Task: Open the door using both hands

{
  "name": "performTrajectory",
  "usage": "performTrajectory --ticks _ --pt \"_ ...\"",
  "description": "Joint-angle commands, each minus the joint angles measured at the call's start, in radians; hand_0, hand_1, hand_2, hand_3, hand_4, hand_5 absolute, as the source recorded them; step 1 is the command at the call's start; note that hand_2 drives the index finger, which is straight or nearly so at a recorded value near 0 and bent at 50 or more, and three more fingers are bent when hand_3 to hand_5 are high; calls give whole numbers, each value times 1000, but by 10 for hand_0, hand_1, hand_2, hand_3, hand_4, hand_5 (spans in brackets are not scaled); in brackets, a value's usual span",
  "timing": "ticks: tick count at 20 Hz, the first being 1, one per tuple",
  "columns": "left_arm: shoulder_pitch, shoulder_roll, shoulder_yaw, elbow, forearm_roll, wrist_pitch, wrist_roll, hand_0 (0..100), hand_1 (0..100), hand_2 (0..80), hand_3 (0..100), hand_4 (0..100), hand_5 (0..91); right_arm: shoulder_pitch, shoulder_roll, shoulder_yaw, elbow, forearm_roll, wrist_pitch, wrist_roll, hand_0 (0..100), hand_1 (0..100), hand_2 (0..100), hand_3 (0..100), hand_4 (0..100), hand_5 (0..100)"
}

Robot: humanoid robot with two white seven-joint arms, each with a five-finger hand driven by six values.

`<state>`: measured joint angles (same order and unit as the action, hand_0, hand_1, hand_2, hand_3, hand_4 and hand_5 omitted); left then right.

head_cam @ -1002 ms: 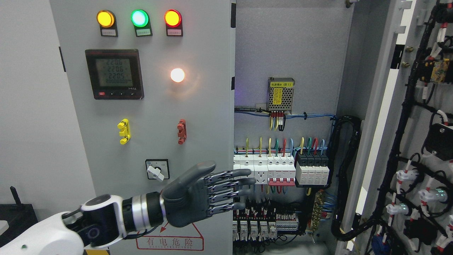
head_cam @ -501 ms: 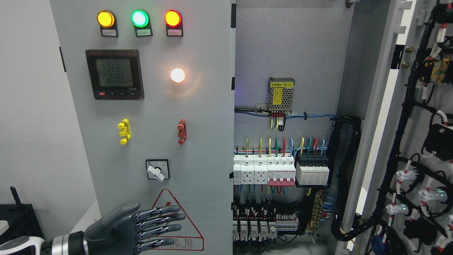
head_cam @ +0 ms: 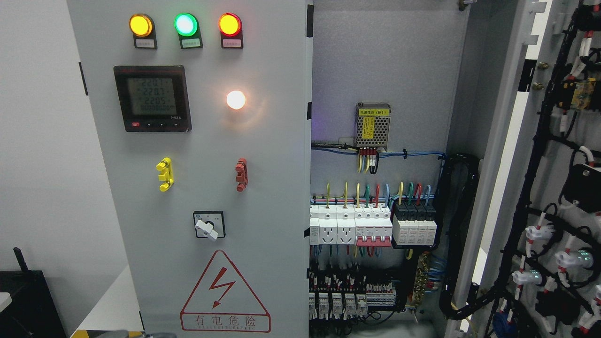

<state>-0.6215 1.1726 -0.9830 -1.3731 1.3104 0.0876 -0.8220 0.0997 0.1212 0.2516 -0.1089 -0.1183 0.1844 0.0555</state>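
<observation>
The grey left cabinet door (head_cam: 272, 155) fills the left half of the head view. It carries three lit lamps (head_cam: 185, 24), a digital meter (head_cam: 152, 98), a white lamp (head_cam: 235, 99), yellow (head_cam: 164, 174) and red (head_cam: 241, 174) handles and a rotary switch (head_cam: 208, 225). The right door (head_cam: 509, 141) stands swung open at the right, its inner face covered in black cable looms. Between the doors the cabinet interior shows rows of breakers (head_cam: 373, 227). Only a sliver of the left hand shows at the bottom edge of the picture.
A power supply (head_cam: 373, 124) is mounted on the cabinet's back plate, and a thick black cable bundle (head_cam: 458, 234) runs down by the open door's hinge side. A white wall (head_cam: 42, 164) and a dark object (head_cam: 23, 300) lie to the left.
The left hand, open in front of the door's right edge a second ago, dropped down and left and has almost gone out of the picture. The doors have not moved.
</observation>
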Motion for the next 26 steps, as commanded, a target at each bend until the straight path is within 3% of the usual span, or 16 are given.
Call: performTrajectory --ticks 1,4,8,12,15,17,19,22,24,26 --pt "265 -103 205 392 -245 -80 -58 120 389 0 0 0 0 0 0 0 0 -1 0 0 120 389 0 0 0 0" --pt "454 -184 328 501 -386 -248 -66 120 389 0 0 0 0 0 0 0 0 0 0 0 120 389 0 0 0 0" --pt "647 -313 516 613 -624 -452 -66 120 389 0 0 0 0 0 0 0 0 -1 0 0 120 389 0 0 0 0" --pt "741 -437 657 710 -825 -551 -63 120 389 0 0 0 0 0 0 0 0 0 0 0 120 389 0 0 0 0" --pt "758 -548 734 828 -968 -658 -59 120 389 0 0 0 0 0 0 0 0 0 0 0 120 389 0 0 0 0" --pt "773 -590 759 905 -1022 -716 -45 120 389 0 0 0 0 0 0 0 0 0 0 0 120 389 0 0 0 0" --pt "796 -634 791 971 -1063 -759 6 120 389 0 0 0 0 0 0 0 0 0 0 0 120 389 0 0 0 0" --pt "815 -718 796 1045 -1141 -766 160 120 389 0 0 0 0 0 0 0 0 -1 0 0 120 389 0 0 0 0" --pt "835 -772 796 1086 -1166 -763 262 120 389 0 0 0 0 0 0 0 0 0 0 0 120 389 0 0 0 0" --pt "853 -815 796 1124 -1169 -759 329 120 389 0 0 0 0 0 0 0 0 0 0 0 120 389 0 0 0 0"
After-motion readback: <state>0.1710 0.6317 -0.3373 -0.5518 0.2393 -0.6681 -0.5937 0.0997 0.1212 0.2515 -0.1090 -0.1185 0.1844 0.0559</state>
